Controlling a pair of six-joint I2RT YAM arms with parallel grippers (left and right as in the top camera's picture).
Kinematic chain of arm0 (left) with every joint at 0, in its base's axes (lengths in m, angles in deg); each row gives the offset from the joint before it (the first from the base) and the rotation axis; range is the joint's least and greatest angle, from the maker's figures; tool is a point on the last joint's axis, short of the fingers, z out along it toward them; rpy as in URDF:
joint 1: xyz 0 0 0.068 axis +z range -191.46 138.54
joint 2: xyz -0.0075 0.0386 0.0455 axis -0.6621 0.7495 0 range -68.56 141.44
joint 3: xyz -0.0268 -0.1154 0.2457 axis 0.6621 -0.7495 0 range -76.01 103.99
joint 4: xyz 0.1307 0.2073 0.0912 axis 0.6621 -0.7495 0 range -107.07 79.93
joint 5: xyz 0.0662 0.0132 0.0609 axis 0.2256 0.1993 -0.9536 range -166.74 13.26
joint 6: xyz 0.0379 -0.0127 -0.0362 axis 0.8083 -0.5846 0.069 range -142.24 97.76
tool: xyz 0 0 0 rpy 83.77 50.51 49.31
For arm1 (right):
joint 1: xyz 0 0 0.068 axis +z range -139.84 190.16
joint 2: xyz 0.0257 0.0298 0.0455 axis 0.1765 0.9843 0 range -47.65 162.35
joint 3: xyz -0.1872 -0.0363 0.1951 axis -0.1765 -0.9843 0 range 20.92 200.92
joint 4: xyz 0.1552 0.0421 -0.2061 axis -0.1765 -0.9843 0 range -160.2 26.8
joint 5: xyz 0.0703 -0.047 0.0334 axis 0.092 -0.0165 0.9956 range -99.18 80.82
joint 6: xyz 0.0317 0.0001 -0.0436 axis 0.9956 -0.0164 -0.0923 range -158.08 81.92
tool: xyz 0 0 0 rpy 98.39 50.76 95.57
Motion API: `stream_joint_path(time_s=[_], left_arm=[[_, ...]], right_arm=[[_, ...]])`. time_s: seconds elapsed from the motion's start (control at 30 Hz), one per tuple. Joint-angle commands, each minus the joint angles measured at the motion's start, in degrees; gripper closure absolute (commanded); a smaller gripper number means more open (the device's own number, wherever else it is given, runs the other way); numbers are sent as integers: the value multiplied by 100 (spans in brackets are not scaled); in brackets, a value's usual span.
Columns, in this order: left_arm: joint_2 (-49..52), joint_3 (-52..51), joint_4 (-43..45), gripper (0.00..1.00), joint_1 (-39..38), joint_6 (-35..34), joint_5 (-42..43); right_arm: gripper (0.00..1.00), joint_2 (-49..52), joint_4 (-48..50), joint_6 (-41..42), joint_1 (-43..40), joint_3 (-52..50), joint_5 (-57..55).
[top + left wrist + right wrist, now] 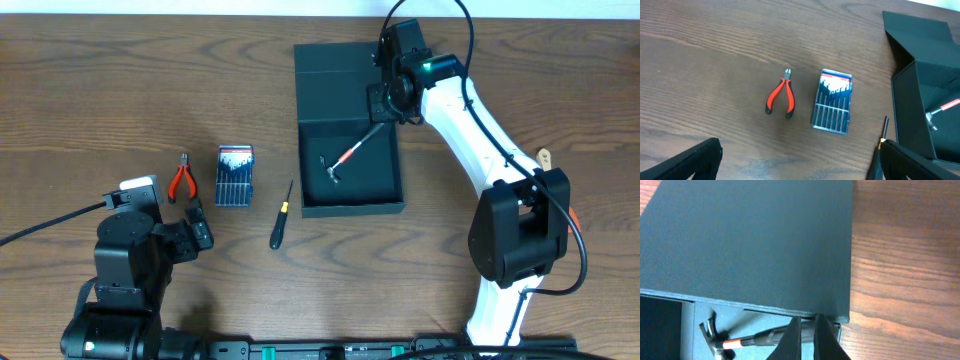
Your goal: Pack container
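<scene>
The container [352, 208] is a dark teal box standing open in the middle of the table, its lid [335, 80] folded back behind it. A small hammer [347, 158] with an orange band lies inside. My right gripper [385, 112] is slightly open, with its tips [807, 322] at the lid's [750, 240] edge by the box's back right corner, just above the hammer [740, 341] handle. My left gripper [203, 228] hangs open over bare table at the front left, its fingers [690, 160] wide apart with nothing between them. The box wall [910, 100] shows at the right of the left wrist view.
Red-handled pliers [180, 180] [781, 95], a blue-and-white bit case [235, 175] [833, 101] and a black screwdriver [281, 217] [884, 130] lie on the wooden table left of the box. The right arm's white links [480, 130] reach over the table's right side.
</scene>
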Motion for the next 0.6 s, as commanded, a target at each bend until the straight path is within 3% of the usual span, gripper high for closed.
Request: stream_joint_path(time_s=[0.0, 0.27, 0.57], left_arm=[[4, 149, 4, 2, 17, -76, 13], [4, 149, 4, 1, 17, -79, 13], [4, 149, 4, 2, 17, -76, 13]], right_arm=[[99, 31, 52, -138, -50, 118, -13], [99, 31, 114, -146, -46, 118, -9], [99, 31, -452, -144, -46, 118, -319]])
